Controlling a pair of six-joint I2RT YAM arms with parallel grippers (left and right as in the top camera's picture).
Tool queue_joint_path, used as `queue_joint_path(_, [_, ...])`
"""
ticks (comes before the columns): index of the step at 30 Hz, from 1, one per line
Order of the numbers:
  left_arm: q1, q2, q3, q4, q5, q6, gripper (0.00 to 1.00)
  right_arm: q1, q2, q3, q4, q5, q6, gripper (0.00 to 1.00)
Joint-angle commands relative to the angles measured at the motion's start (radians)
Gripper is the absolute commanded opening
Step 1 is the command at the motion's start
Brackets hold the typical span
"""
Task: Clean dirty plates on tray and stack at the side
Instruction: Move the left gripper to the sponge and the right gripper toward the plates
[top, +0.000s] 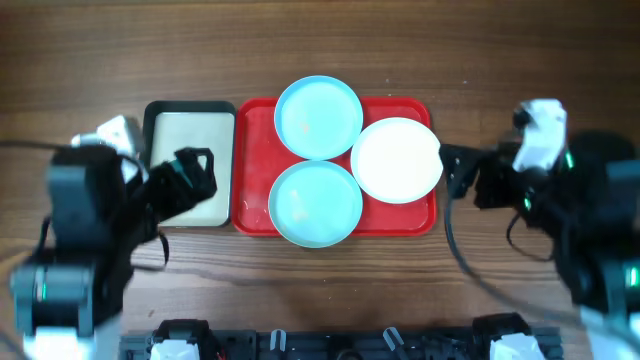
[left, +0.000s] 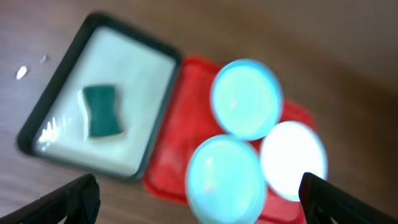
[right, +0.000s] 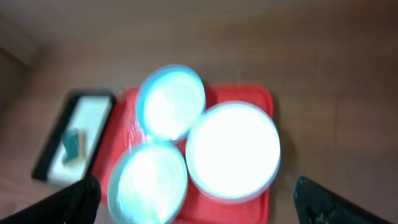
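Observation:
Three plates lie on the red tray: an aqua plate at the back, another aqua plate at the front, and a white plate on the right, overlapping the tray's rim. My left gripper hovers open over the black-rimmed tray, left of the red one. My right gripper is open just right of the white plate. Both wrist views are blurred; in each, the plates show between wide-apart fingers that hold nothing.
The black-rimmed tray with a cream inside stands against the red tray's left side. A green sponge lies in it. Wood tabletop surrounds both trays. The arm bases stand at the front left and right.

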Motion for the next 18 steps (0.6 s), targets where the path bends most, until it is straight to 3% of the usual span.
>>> queue_joint_path(1, [-0.005,0.150,0.053,-0.034,-0.030,0.023,1.00,-0.002,0.183,0.114,-0.044,-0.018,-0.044,1.00])
queue_joint_path(5, [-0.005,0.264,0.053,-0.058,-0.011,0.024,1.00,-0.002,0.319,0.113,-0.053,-0.106,-0.020,1.00])
queue_joint_path(7, [-0.005,0.319,0.053,-0.069,-0.029,0.023,1.00,0.000,0.397,0.112,-0.075,-0.157,-0.023,0.79])
queue_joint_path(10, [-0.005,0.360,0.053,-0.071,-0.090,0.023,0.98,0.039,0.463,0.093,-0.094,-0.167,-0.058,0.64])
queue_joint_path(14, [-0.005,0.409,0.053,-0.071,-0.112,0.019,0.78,0.135,0.550,0.069,-0.094,-0.080,-0.074,0.55])
queue_joint_path(16, [-0.003,0.431,0.053,-0.071,-0.127,0.018,0.73,0.181,0.600,0.068,-0.094,-0.045,-0.072,0.45])
queue_joint_path(18, [-0.002,0.447,0.052,-0.072,-0.156,0.005,0.73,0.222,0.650,0.068,-0.091,-0.037,-0.072,0.43])
